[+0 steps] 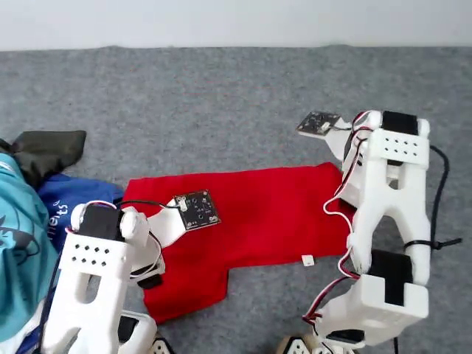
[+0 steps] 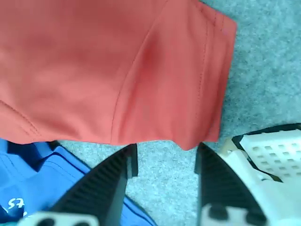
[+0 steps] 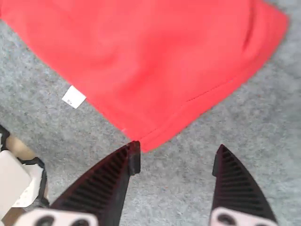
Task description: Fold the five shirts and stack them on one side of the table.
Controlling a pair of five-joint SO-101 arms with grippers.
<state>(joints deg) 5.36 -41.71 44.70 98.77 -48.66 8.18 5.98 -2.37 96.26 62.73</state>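
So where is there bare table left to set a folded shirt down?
The widest bare patch is the far strip of table, between the red shirt and the back wall. A smaller one lies at the near edge, between the left arm and the right arm. The left side is crowded with a teal shirt, blue shirt and dark shirt.
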